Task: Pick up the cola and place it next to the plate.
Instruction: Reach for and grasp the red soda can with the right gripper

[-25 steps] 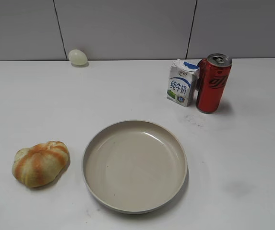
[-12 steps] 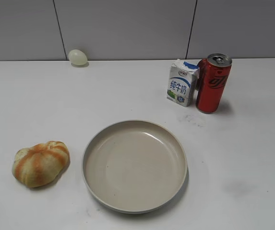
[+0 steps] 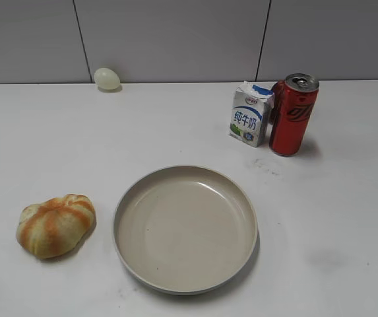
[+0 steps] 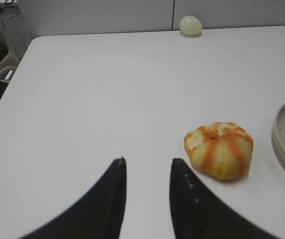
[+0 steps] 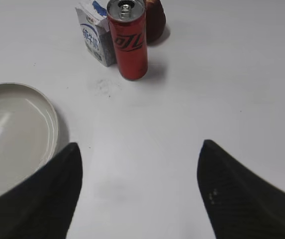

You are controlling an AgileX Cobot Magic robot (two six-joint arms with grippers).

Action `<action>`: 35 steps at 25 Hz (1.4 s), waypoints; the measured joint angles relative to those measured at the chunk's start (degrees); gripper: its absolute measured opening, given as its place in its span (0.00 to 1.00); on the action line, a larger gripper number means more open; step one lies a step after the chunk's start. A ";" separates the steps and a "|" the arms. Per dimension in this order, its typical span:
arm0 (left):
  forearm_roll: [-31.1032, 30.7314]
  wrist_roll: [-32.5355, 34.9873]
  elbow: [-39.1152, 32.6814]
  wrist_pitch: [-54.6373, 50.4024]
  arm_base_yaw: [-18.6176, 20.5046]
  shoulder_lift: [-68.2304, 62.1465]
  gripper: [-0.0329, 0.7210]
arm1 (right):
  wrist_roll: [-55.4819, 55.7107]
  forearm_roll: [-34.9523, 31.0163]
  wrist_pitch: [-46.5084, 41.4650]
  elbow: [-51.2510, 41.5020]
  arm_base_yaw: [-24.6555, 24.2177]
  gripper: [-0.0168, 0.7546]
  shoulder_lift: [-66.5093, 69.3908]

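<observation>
Right, nothing has been touched so far, by the look of it.
Cola: the cola (image 3: 293, 114) stands upright at the back right of the table (image 3: 175, 125), unheld, pull-tab top showing, well apart from the plate (image 3: 185, 228).
Neighbours: a milk carton (image 3: 250, 113) sits just beside the can on its left, and from the right wrist view a dark red apple (image 5: 155, 19) hides behind it — a tight cluster, so I'd guess the grasp wants to come from the open front or right side.
Plate: bare, near the front centre; free table on its right looks like the natural spot for the can.
Right gripper: the right gripper (image 5: 140, 191) hangs above bare table with jaws spread wide, holding nothing — lined up facing the can, which suggests it is the arm for the job.
Left gripper: the left gripper (image 4: 147, 194) has its jaws parted a little, empty, near an orange-striped bun (image 4: 219, 149).
Elsewhere: a pale egg (image 3: 107, 78) lies by the back wall.
Writing: dark script down the can, which I can't spell out; blue Chinese characters on the carton, reading as pure milk.
</observation>
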State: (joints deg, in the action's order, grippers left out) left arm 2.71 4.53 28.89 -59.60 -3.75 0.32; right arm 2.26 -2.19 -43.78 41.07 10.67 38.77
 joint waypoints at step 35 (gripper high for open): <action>0.00 0.00 0.00 0.00 0.00 0.00 0.36 | -0.78 -1.07 -25.47 69.71 1.56 0.88 79.06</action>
State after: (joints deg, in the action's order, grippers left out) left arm 2.71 4.53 28.89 -59.60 -3.75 0.32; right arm 1.47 -3.25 -69.25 110.78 12.23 117.83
